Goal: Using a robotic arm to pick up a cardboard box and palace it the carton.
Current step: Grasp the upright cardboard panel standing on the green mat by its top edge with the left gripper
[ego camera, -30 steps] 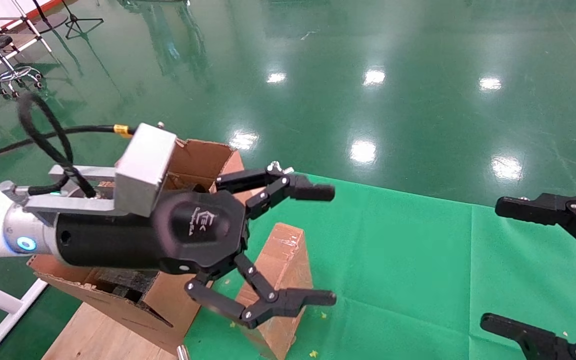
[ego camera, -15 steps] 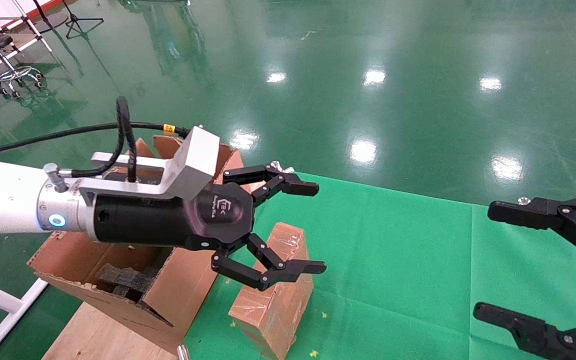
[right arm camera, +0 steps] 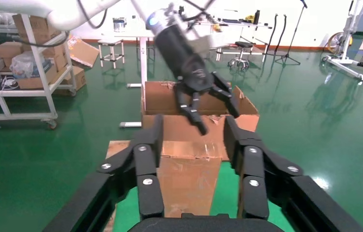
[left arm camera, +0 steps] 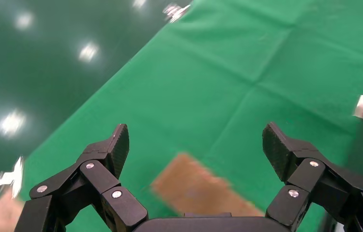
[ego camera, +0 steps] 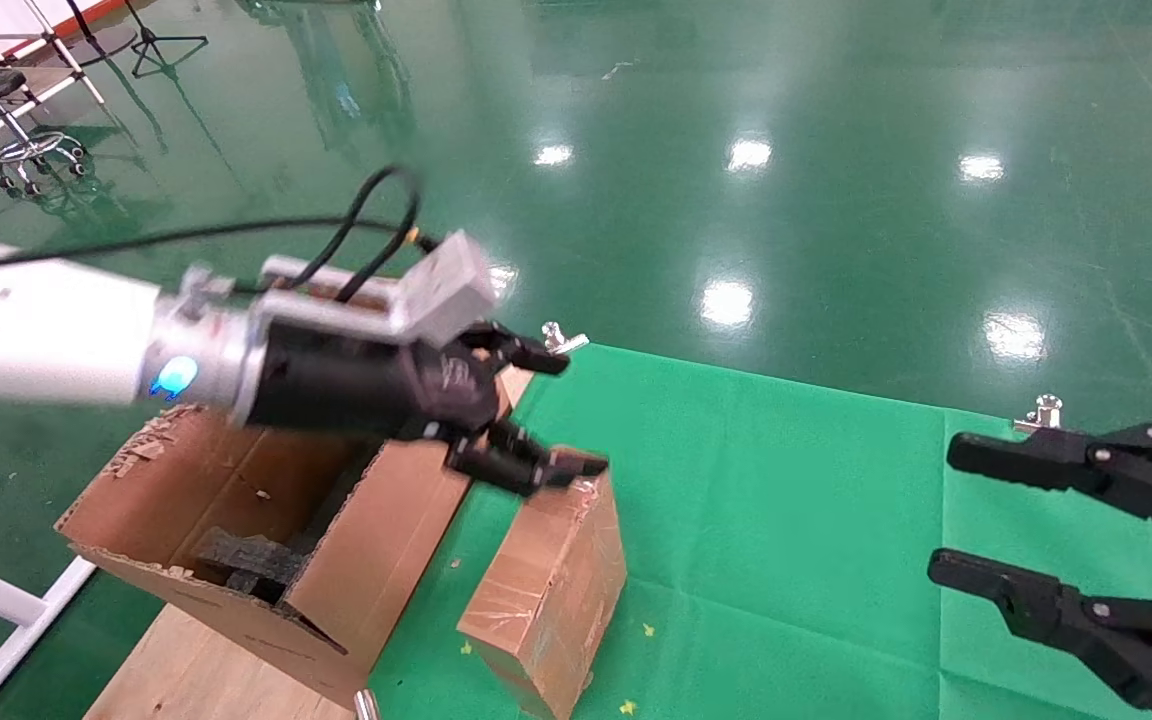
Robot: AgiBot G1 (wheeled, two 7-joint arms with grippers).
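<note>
left gripper (ego camera: 548,412) on the robotic arm (ego camera: 46,335): hangs over the far end of the cardboard box (ego camera: 548,580), fingers pointing down toward it. jaws spread wide, nothing between them. in the left wrist view the box shows as a brown patch (left arm camera: 200,189) below and between the two fingertips (left arm camera: 117,145), not touched as far as i can see.

cardboard box: lies on the green cloth (ego camera: 796,520), just beside the carton (ego camera: 256,520). taped top face is up. one long side is near the carton wall; whether they touch i cannot tell.

carton: open at the top, torn flaps, dark foam pieces (ego camera: 241,560) inside. it sits on a wooden board (ego camera: 186,675) at the cloth's left edge.

right gripper (ego camera: 941,520): parked at the right over the cloth, well apart from the box, jaws apart and empty.

progress, judged: early. box not grasped, not lifted, not in the carton. left to do: lower onto the box, close on it, lift, carry over the carton opening, release.
</note>
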